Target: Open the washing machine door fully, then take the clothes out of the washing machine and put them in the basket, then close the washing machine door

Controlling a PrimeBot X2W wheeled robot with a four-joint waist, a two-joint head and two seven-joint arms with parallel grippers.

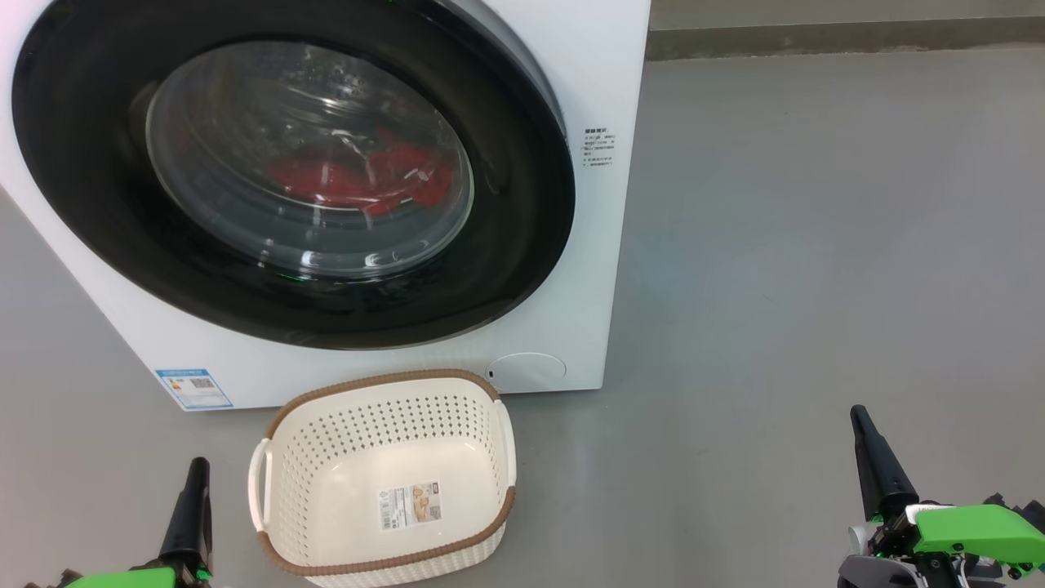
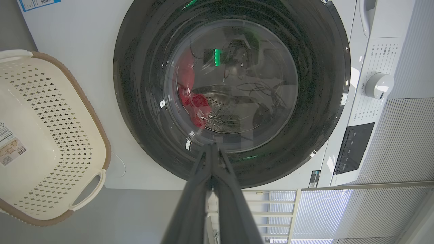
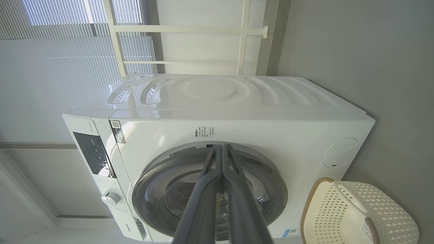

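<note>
Reflections on the glass blur the clothes [image 1: 359,175], a bright red heap low in the drum behind the slightly open washing machine door [image 1: 506,245]; the door's top is cut off in the head view. Left jaws and right jaws are both pressed closed, holding nothing, raised to about door height and well apart from the door. The basket [image 1: 367,416], cream with a brown rim, stands just before the washing machine [image 1: 604,82], nearer the left jaws.

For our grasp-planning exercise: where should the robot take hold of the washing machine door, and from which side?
Probably the washing machine door's black rim at its right edge, from the robot's right: a grey gap there shows it standing off the white front.
</note>
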